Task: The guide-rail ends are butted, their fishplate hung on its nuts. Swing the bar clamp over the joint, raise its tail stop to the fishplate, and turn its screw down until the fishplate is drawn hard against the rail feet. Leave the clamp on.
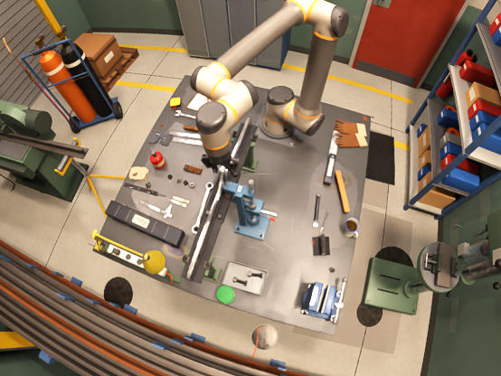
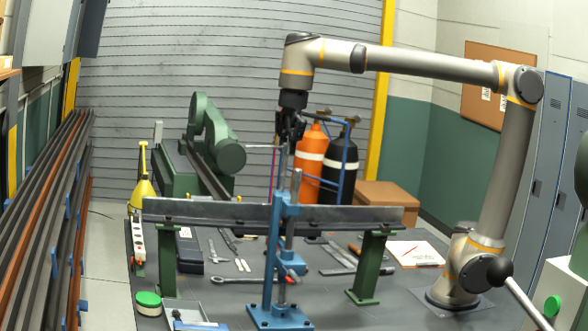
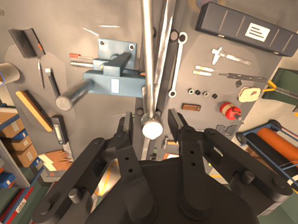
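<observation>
The fishplate under the rail joint is hidden behind the blue bar clamp (image 2: pixel 278 230) and the rail. The guide rail (image 2: pixel 271 214) rests on two green stands across the bench. The clamp's arm (image 3: pixel 116 81) reaches over the rail at the joint. Its screw (image 2: pixel 285 168) rises above the rail, with a steel tommy bar (image 3: pixel 147 59) through its top. My gripper (image 3: pixel 150 123) is open around the bar's rounded end (image 3: pixel 152 129), holding nothing. The clamp's blue base (image 1: pixel 251 228) is bolted beside the rail.
A small tray (image 1: pixel 246 276) with bolts sits near the bench's front edge, beside a green puck (image 1: pixel 225 294). A spanner (image 1: pixel 201 208) lies along the rail's left side. A black case (image 1: pixel 144 222), nuts and hand tools lie further left. A blue vice (image 1: pixel 323 300) stands at the front right.
</observation>
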{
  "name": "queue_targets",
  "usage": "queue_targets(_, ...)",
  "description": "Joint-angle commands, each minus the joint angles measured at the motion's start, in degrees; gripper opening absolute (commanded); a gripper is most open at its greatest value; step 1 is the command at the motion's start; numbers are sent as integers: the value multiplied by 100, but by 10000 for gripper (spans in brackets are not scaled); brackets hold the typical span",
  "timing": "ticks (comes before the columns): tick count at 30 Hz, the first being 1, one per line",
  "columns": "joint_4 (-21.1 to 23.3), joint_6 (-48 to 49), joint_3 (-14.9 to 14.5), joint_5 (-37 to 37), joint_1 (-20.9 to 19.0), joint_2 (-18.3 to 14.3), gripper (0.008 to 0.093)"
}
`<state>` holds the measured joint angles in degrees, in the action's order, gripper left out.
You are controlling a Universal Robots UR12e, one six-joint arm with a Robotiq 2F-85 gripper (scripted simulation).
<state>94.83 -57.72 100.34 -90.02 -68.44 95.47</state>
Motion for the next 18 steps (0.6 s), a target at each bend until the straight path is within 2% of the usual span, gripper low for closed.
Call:
queue_targets(1,2,0,-6,0,0,2,520)
queue_targets(10,-32,0,-35,0,0,4,520)
queue_targets(18,-247,0,-243,0,0,18,520)
